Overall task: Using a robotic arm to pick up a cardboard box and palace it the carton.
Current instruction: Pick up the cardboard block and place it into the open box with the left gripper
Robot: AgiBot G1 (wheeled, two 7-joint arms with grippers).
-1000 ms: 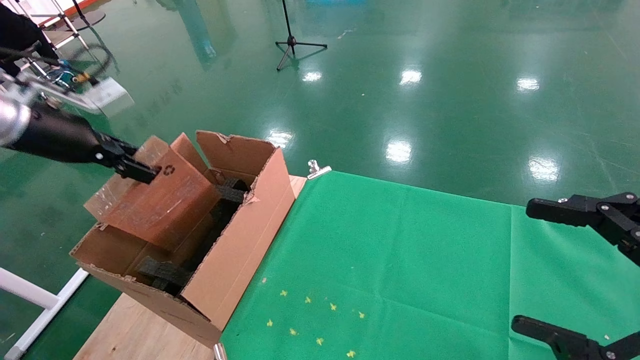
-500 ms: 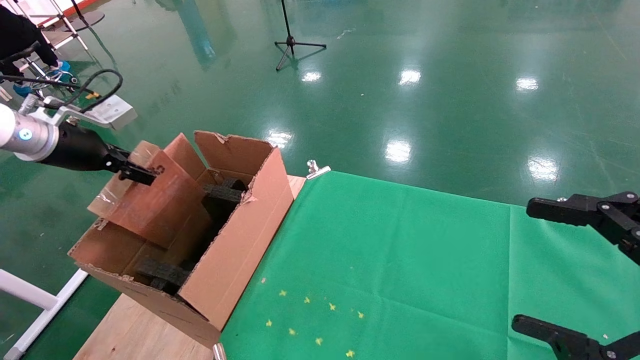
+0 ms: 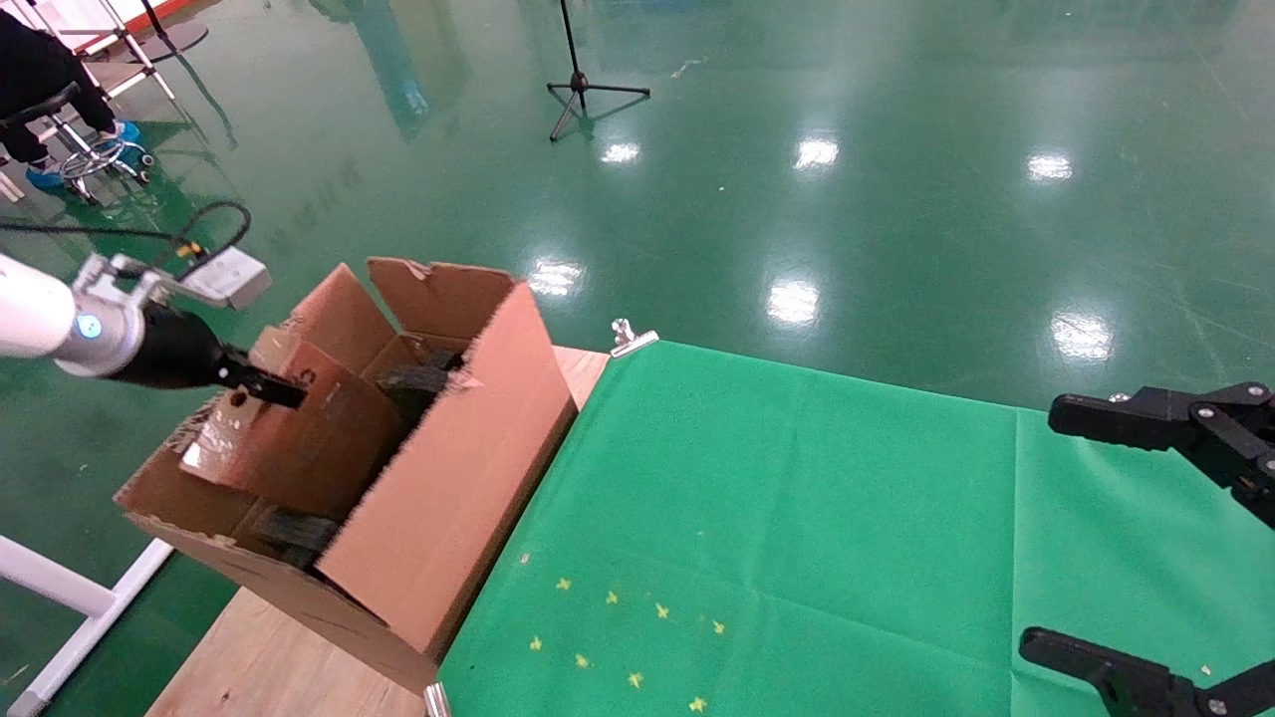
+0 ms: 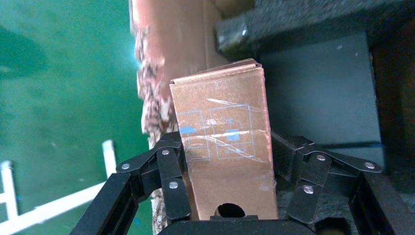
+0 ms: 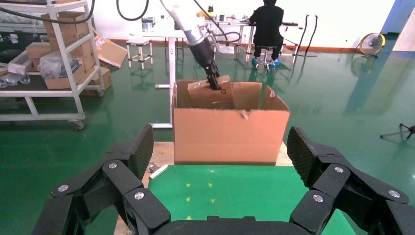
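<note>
My left gripper (image 3: 271,389), on the white robotic arm (image 3: 40,321), is shut on the cardboard box (image 3: 299,448), a slim brown taped block. It holds the box slanted inside the open top of the carton (image 3: 448,498) at the table's left end. In the left wrist view the fingers (image 4: 169,166) clamp the box (image 4: 222,147) on both sides, its round hole near the palm, with dark grey foam (image 4: 313,19) and a ragged carton flap (image 4: 147,98) beyond. The right wrist view shows the carton (image 5: 230,137) and the box (image 5: 210,93) from afar. My right gripper (image 3: 1041,528) is open and empty at the right.
A green cloth (image 3: 797,518) covers the table right of the carton, held by a metal clip (image 3: 630,337). Bare wood (image 3: 259,667) shows under the carton at the front left corner. A white frame leg (image 3: 60,597) stands on the floor to the left. A tripod (image 3: 583,85) stands far behind.
My left gripper has moved down and to the left with the cardboard box, lowering it into the carton. The carton has shifted a little to the left. The right arm has not moved.
</note>
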